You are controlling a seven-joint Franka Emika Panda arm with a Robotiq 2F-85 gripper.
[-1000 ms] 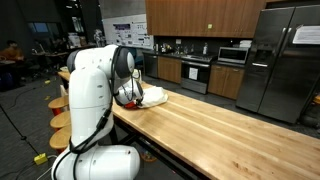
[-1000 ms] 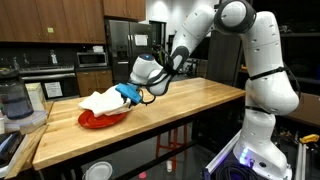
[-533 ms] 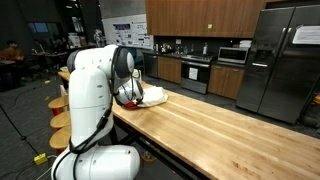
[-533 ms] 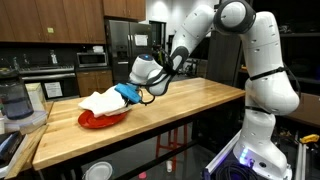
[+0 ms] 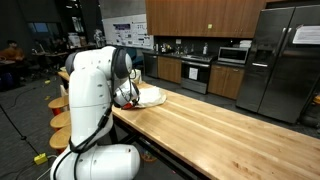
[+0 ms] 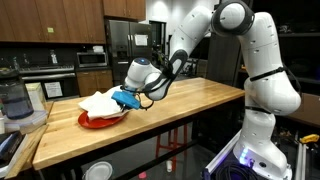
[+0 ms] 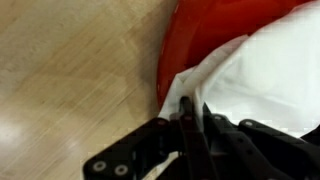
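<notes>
At the far left of an exterior view a blender with a clear jar stood on the tabletop, a long slab of pale wooden strips with a smooth, lightly shiny face. Right of the blender, near the tabletop's left end, lay a round, shallow red plate. In the wrist view its rim was glossy and curved against the wood grain.

The plate held one thing, a white cloth, soft and crumpled into a loose heap that covered most of the red. The wrist view showed the cloth as matte fabric with a folded hem, one corner drawn down over the plate's rim.

At the cloth's right edge was the tool, with blue parts and a rounded white housing behind it. In the wrist view the tool had black, hard-edged fingers that were closed together, pinching that corner of the cloth.

Further right the white, smooth-shelled arm rose beside the tabletop's right end. Another exterior view showed the cloth past the arm, at the far end of the tabletop.
</notes>
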